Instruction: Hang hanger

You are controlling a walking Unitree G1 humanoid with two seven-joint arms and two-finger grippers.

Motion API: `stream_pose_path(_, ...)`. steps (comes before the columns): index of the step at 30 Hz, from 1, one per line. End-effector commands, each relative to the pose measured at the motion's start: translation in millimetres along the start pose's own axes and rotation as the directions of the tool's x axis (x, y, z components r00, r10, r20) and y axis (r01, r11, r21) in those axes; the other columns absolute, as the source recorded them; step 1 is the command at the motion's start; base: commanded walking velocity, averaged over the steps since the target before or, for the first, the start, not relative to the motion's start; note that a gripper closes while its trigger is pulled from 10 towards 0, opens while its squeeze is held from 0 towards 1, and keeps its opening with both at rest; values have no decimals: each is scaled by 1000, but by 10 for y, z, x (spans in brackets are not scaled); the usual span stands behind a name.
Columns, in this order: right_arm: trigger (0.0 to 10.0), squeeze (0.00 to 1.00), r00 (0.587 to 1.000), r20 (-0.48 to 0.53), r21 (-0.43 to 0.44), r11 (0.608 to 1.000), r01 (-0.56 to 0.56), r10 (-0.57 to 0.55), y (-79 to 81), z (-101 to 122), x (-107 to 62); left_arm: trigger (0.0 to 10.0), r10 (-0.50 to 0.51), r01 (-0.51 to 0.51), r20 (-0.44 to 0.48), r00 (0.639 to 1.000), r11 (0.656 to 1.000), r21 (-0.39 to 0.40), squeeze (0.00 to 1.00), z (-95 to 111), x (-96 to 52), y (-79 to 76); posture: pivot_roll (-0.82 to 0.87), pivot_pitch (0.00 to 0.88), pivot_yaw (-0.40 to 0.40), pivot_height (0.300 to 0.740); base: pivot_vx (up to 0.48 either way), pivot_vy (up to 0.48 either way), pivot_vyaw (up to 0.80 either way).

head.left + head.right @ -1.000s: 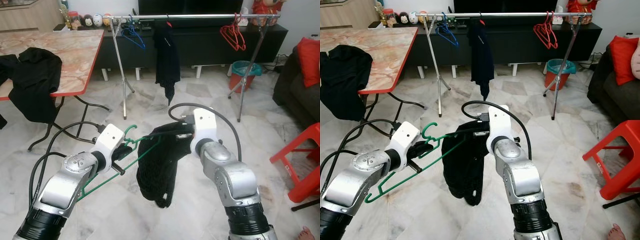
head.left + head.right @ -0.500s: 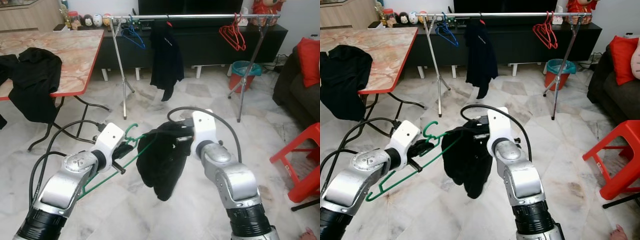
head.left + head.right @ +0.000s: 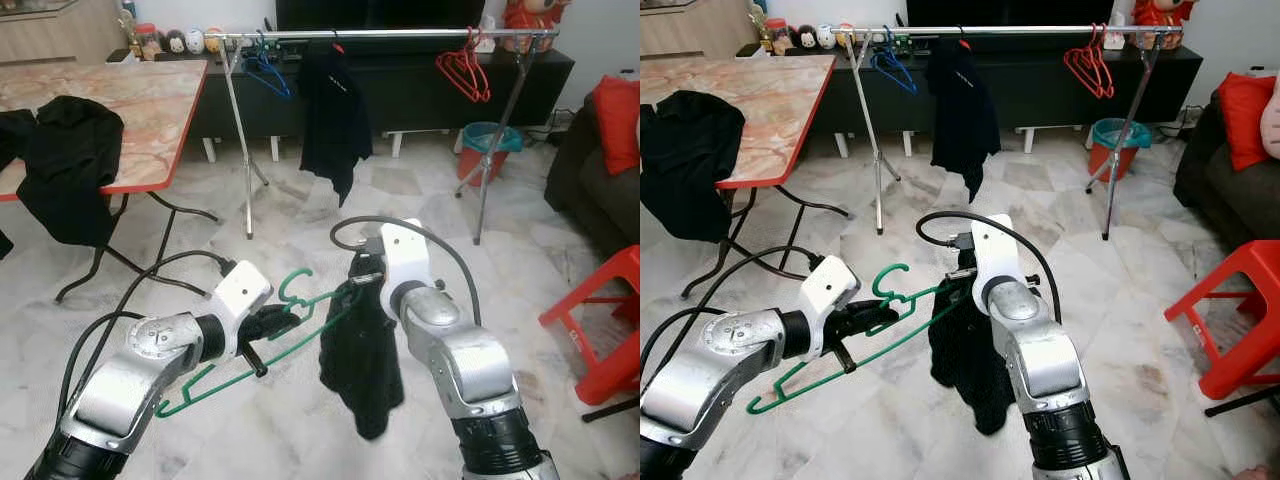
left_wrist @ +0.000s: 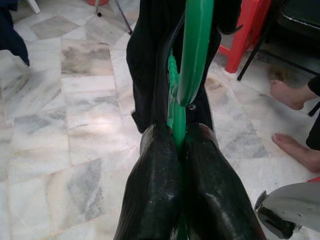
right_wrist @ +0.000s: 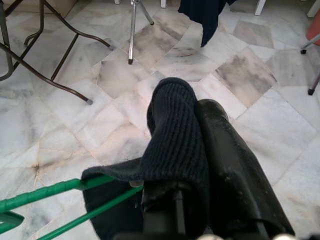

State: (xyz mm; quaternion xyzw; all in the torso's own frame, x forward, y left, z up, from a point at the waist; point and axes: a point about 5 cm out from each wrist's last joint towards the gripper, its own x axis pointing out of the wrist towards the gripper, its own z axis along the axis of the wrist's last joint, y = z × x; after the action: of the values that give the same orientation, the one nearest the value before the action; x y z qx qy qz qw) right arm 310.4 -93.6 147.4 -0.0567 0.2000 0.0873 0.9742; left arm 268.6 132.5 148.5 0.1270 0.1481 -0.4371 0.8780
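Midway: left gripper [image 4: 179, 150] clamps green hanger [image 3: 262, 340]; right gripper [image 5: 187, 150] pinches black garment [image 3: 362, 350] at hanger's 3 o'clock end. Seat it squarely before approaching rail [image 3: 385, 33].

Marble floor [image 3: 560, 250]; red-edged table [image 3: 130, 110] left; red stool [image 3: 600, 320] right.

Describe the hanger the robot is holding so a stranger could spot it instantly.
Start at the silver clothes rail along the back, then drop to the marble floor in front. The green hanger is pinched in the left gripper, a black garment on one end. The rail's hangers are blue and red.
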Motion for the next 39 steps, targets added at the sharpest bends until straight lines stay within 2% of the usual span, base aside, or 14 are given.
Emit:
stream_pose_path(1,10000,0,999,46,3,1000,3,-3,-5,94,-9,10000,-7,8,-6,1000,1000,17,0,22,-16,-24,-26,0,1,740,0,0,0)
stream_pose_path(24,10000,0,999,49,0,1000,7,-7,-14,100,-5,10000,-25,25,-7,1000,999,20,0,21,-22,-43,-23,0,1,740,0,0,0)
stream_pose_path(27,10000,0,994,30,26,994,-108,107,280,105,-74,10000,199,-197,-54,979,980,27,0,49,118,155,-26,0,2,740,0,0,0)
stream_pose_path(39,10000,0,993,29,27,993,-116,115,299,113,-81,10000,214,-214,-41,976,977,3,0,72,142,158,-25,0,2,740,0,0,0)
